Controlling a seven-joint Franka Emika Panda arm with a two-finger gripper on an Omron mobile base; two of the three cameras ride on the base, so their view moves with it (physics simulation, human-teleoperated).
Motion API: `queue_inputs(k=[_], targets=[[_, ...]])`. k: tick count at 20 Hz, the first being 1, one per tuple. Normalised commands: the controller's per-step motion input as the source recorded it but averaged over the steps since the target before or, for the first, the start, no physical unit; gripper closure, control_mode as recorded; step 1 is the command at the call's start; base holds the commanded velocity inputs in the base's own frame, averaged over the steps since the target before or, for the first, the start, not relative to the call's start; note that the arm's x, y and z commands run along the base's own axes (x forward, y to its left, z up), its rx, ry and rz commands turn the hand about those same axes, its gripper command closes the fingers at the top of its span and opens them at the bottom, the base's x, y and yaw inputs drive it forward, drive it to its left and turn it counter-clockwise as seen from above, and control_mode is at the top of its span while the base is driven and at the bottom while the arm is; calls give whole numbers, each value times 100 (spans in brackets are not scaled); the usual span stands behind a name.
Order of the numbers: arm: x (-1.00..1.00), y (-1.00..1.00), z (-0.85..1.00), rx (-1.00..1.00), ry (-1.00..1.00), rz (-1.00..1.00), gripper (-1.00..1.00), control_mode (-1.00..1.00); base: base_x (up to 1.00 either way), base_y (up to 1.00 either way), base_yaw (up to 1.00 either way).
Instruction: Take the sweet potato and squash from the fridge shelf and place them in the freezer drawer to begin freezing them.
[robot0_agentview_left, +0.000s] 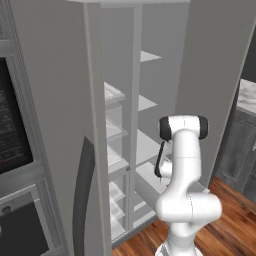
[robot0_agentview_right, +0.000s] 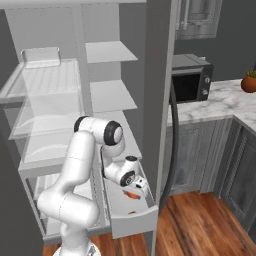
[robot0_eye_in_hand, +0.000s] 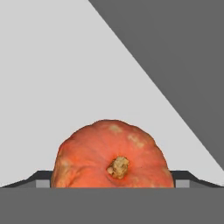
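The squash (robot0_eye_in_hand: 111, 157) is round and orange with a tan stem stub, and it spans the whole gap between my two fingertips in the hand view. My gripper (robot0_eye_in_hand: 113, 183) is shut on the squash, with a dark tip against each side. From the right base view, the gripper (robot0_agentview_right: 136, 190) hangs low inside the pulled-out freezer drawer (robot0_agentview_right: 131, 222), and the squash (robot0_agentview_right: 131, 195) shows as an orange patch under it. Nearer the drawer's front lies a small orange sliver, the sweet potato (robot0_agentview_right: 132, 212), mostly hidden by the drawer wall. The drawer (robot0_agentview_left: 145, 186) sits behind my arm in the left base view.
The fridge stands open with bare shelves (robot0_agentview_right: 110, 95) and its door (robot0_agentview_left: 50, 125) swung out on the left. The other open door rises right beside the drawer. To the right are a microwave (robot0_agentview_right: 192, 80), a marble counter (robot0_agentview_right: 220, 102) and wooden floor (robot0_agentview_right: 200, 225).
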Motion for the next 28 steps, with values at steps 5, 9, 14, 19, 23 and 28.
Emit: queue_inputs(k=[5,9,14,19,23,28], targets=[[26,-8,-50,0,2,1,-100,-100,0,0,0],[11,-4,-5,0,2,0,-100,-100,0,0,0],[0,1,45,1,4,-2,-100,-100,0,0,0],[-5,13,93,0,-1,-1,-100,-100,0,0,0],[-24,37,100,-5,-8,0,-100,-100,0,0,0],[-48,43,100,-10,-16,0,-100,-100,0,0,0]])
